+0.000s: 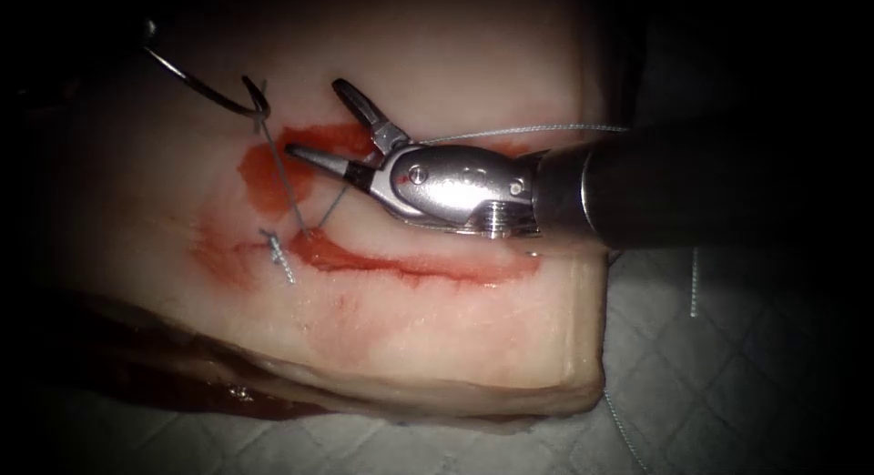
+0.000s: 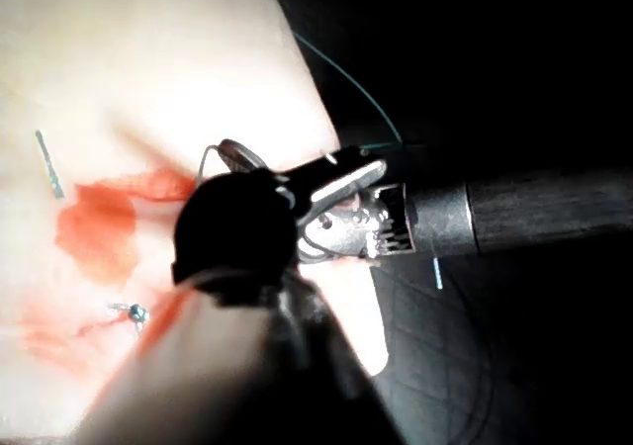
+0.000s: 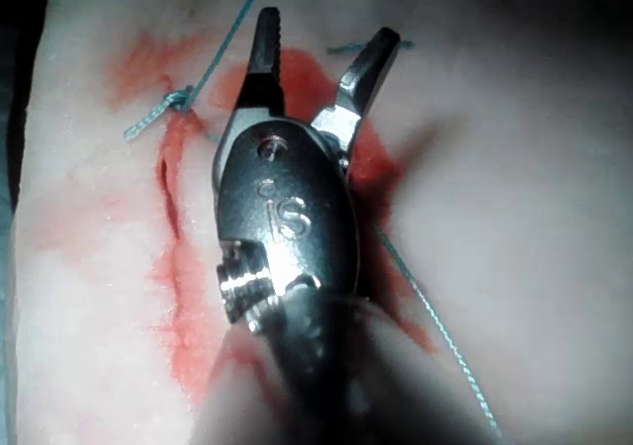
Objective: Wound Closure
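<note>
The right tool (image 1: 314,117) reaches in from the right over the tissue (image 1: 455,56), jaws open and holding nothing; the same open jaws (image 3: 326,27) hover above the red fluid (image 3: 178,297). The curved needle (image 1: 196,85) hangs out of the tissue at the far left, its far end held by the left tool (image 1: 146,29) in the dark edge. Thread (image 1: 284,179) runs from the needle's near end down into the cut (image 1: 410,264), then back up under the right tool and off to the right. A tied knot (image 1: 273,244) with short cut ends sits at the cut's left end.
Red fluid (image 1: 264,179) stains the tissue left of the right tool. A white quilted pad (image 1: 728,366) lies under the tissue, with loose thread (image 1: 694,284) on it. The right tool's shaft (image 2: 514,213) runs off to the right edge.
</note>
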